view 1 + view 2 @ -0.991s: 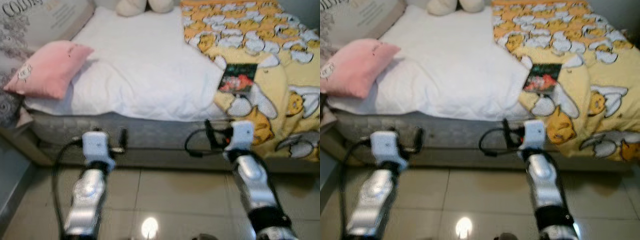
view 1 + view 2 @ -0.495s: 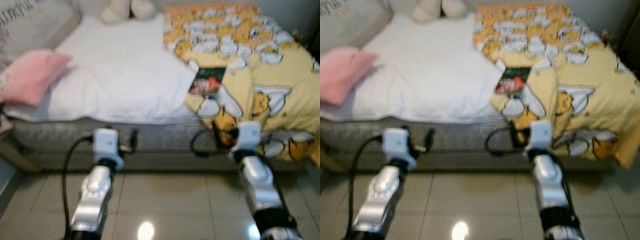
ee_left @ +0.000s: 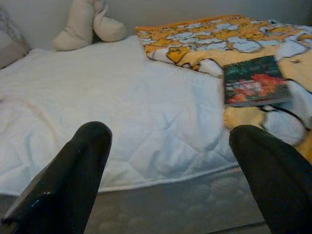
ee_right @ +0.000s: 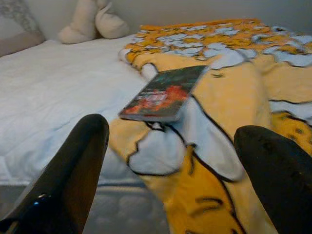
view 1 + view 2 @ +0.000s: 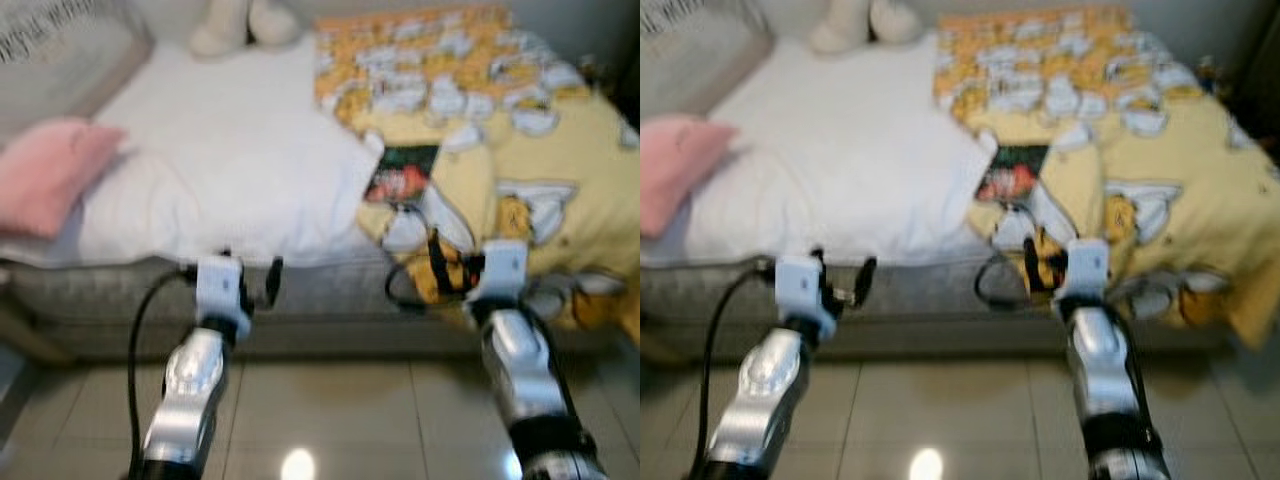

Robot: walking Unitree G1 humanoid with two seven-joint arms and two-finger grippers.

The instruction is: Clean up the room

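Both hands wide open, I see: left hand and right hand hover empty at the near edge of the bed, above the tiled floor. Book lies flat just ahead of my right hand, on the yellow cartoon blanket, touching the white quilt edge; ahead and to the right of my left hand. Pink pillow sits far left of left hand. Cream plush toy at far end. Head views blurred.
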